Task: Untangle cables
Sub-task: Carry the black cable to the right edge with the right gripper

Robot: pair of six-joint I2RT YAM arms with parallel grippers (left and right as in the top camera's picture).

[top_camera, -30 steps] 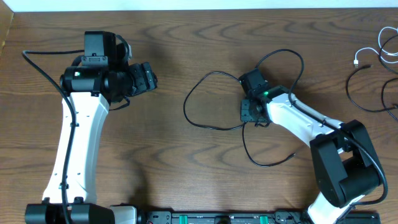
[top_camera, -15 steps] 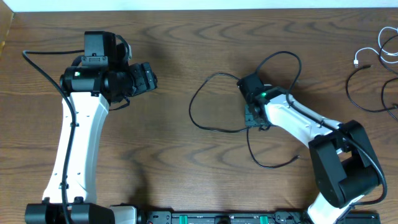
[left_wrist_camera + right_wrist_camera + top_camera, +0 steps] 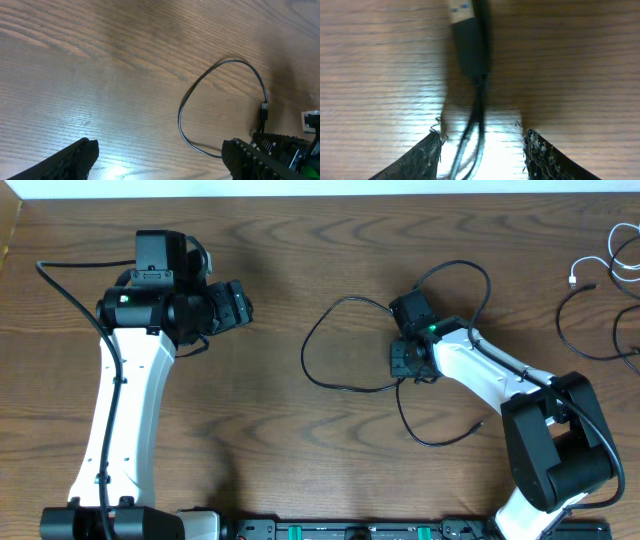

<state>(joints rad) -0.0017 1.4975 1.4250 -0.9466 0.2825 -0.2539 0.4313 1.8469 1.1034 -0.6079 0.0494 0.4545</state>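
Observation:
A thin black cable (image 3: pixel 303 352) lies in loose loops on the wooden table, mid-right in the overhead view. My right gripper (image 3: pixel 403 362) is low over it where the loops cross. In the right wrist view its fingers (image 3: pixel 481 150) are open, with two black strands (image 3: pixel 475 125) running between them and a black USB plug (image 3: pixel 469 47) just ahead. My left gripper (image 3: pixel 243 305) is open and empty, held above the table to the left of the cable. The left wrist view shows its spread fingers (image 3: pixel 160 155) and the cable loop (image 3: pixel 188 97) beyond.
More cables lie at the far right edge: a white one (image 3: pixel 598 266) and a black one (image 3: pixel 585 340). The right arm's wrist (image 3: pixel 280 150) shows at the lower right of the left wrist view. Thick black arm wires run along both arms.
My right gripper has shifted slightly right and back over the cable, and the loops and the loose lower end have moved a little with it. The left arm has not moved.

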